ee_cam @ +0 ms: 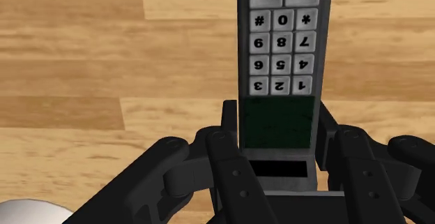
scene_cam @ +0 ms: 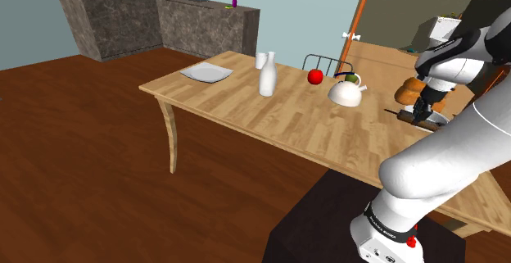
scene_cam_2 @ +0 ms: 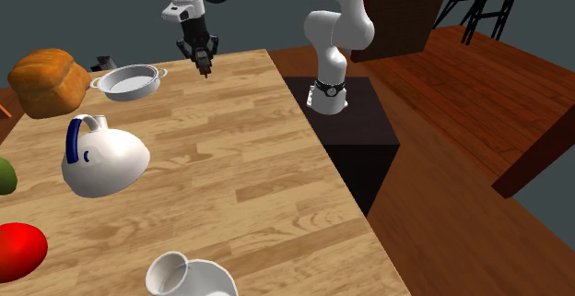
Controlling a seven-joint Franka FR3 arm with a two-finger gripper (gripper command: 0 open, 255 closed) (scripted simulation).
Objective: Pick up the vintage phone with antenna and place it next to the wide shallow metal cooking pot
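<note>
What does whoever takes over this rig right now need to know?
Gripper: shut on the phone, with the fingers clasping its screen end and the keypad pointing away towards the table.
Phone: held just above the wood, close to the pot, on the second exterior view's right of it.
Pot: upright on the table, with a bread loaf on its far side.
Done: pick-up.
Left: lower the phone onto bare wood beside the pot, open, retreat.

The table (scene_cam_2: 240, 156) is being shown in pale, grained wood with a faint sheen. The pot (scene_cam_2: 138, 89) is being rendered as smooth, shiny metal, the phone (ee_cam: 281, 55) as matt grey with pale keys, the kettle (scene_cam_2: 103, 160) as glossy white.
</note>
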